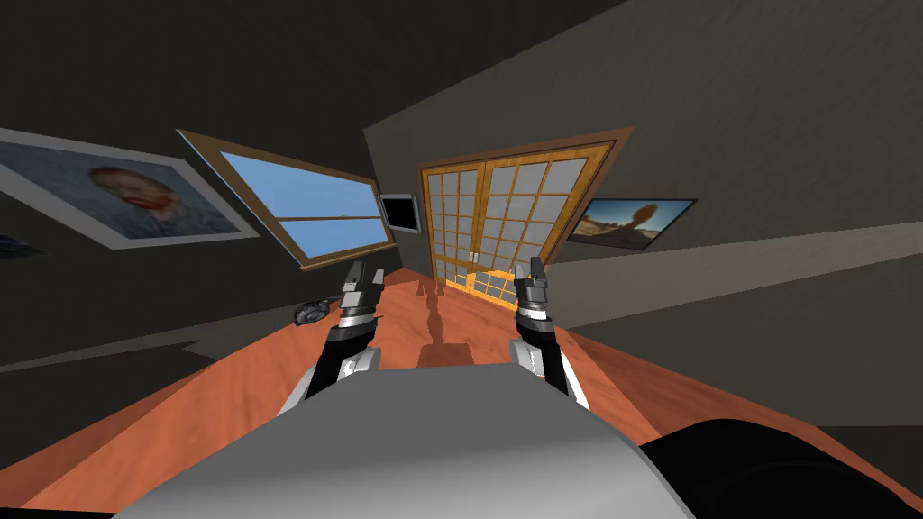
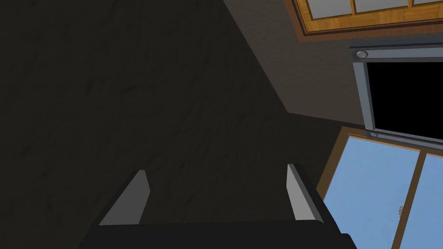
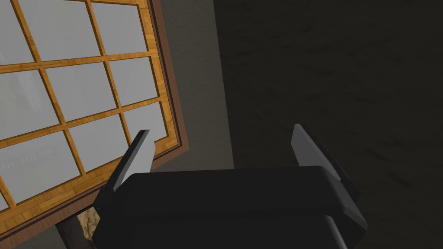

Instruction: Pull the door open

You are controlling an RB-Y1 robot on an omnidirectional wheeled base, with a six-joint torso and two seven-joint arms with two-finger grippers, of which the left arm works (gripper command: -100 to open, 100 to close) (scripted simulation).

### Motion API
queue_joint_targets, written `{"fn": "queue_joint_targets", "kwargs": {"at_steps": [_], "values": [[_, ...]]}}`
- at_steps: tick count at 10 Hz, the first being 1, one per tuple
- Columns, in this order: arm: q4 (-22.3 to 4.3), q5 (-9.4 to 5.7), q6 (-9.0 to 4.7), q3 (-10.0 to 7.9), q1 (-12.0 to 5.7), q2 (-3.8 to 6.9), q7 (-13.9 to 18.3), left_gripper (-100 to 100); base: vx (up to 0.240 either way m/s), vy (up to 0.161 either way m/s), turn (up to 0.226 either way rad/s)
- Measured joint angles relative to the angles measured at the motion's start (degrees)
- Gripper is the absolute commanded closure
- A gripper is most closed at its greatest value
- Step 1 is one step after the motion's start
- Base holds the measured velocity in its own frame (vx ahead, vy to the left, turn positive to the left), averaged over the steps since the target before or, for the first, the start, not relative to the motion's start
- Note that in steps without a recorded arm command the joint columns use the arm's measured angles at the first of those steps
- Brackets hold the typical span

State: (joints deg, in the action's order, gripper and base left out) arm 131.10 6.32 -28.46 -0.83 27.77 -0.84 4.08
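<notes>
Well, the door (image 1: 500, 225) with many glass squares stands shut at the far end of the orange floor (image 1: 270, 387), well apart from me. The left pincer (image 1: 365, 273) and right pincer (image 1: 535, 268) are spread wide, holding nothing. I should roll close first, straight at the middle, then find the handle.
</notes>
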Motion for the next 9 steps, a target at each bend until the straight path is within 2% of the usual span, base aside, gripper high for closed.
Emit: {"fn": "queue_joint_targets", "kwargs": {"at_steps": [4, 6, 9], "values": [[-4.10, 0.14, -0.97, -0.56, -1.08, 1.58, -3.21, -100, 0.108, -0.034, -0.051], [-6.72, 0.39, -1.96, -0.53, -1.52, 2.02, -5.23, -100, 0.123, -0.043, -0.078], [-10.20, 0.59, -2.48, -0.97, -2.65, 3.12, -8.40, -100, 0.109, -0.028, -0.051]]}}
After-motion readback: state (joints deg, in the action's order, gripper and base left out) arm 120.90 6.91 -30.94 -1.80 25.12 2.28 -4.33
